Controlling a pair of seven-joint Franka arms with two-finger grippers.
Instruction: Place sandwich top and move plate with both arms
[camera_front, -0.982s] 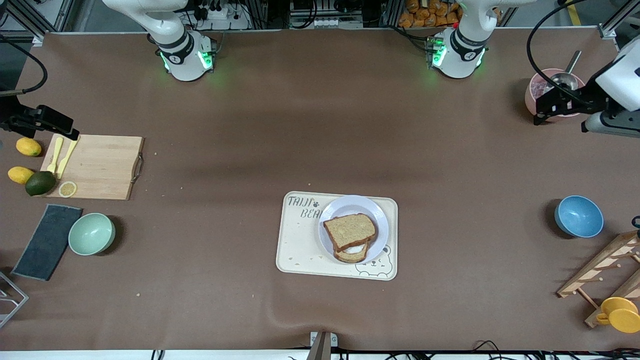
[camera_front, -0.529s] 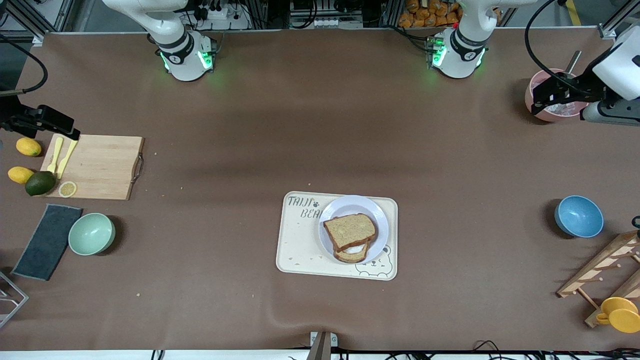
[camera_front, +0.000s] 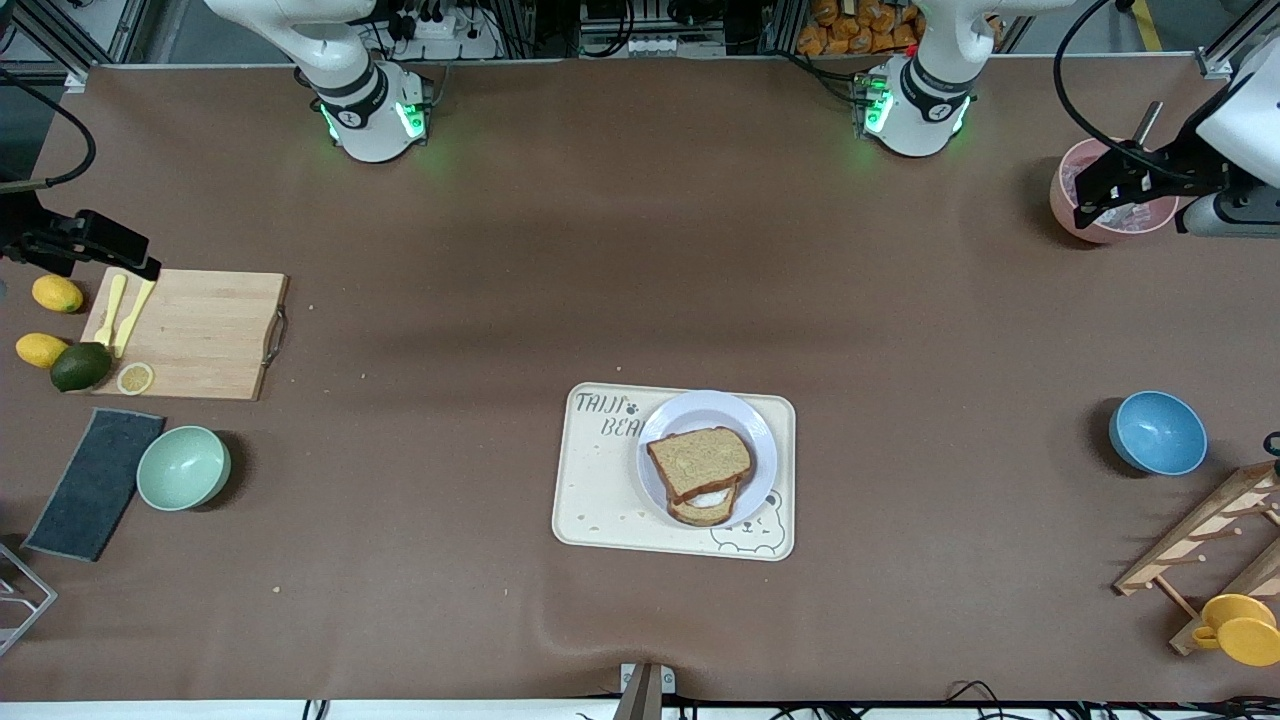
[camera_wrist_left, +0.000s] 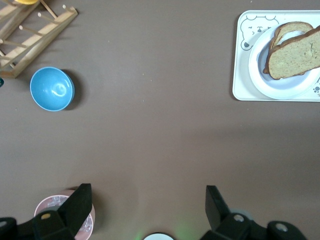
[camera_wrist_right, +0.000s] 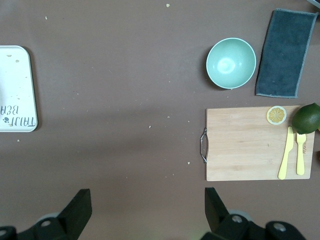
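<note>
Sandwich top: light-brown wholegrain slice with darker crust, lying flat on the lower slice, skewed so that the egg white peeks out at its 5 o'clock edge; long axis running roughly 10 to 4 o'clock in the front view.
Plate: round, shallow, pale lavender-white, smooth and glossy; sitting on the tray's end toward the left arm, its rim at 12 o'clock reaching the tray's edge.
Tray: cream rectangle with rounded corners, bear print and lettering, flat on the surface at mid-width, nearer to the front camera than both bases.
Key relation: plate well apart from both claws; from the left claw lying at about 8 o'clock in the front view, from the right claw at about 4 o'clock; left claw judged slightly nearer, both needing a long reach inward.
Left claw: fingers spread wide, holding nothing, over the pink bowl at the left arm's end.
Right claw: fingers spread wide, holding nothing, over the corner of the wooden cutting board.
Stage: top slice judged already placed; plate move with both arms not yet begun.
</note>
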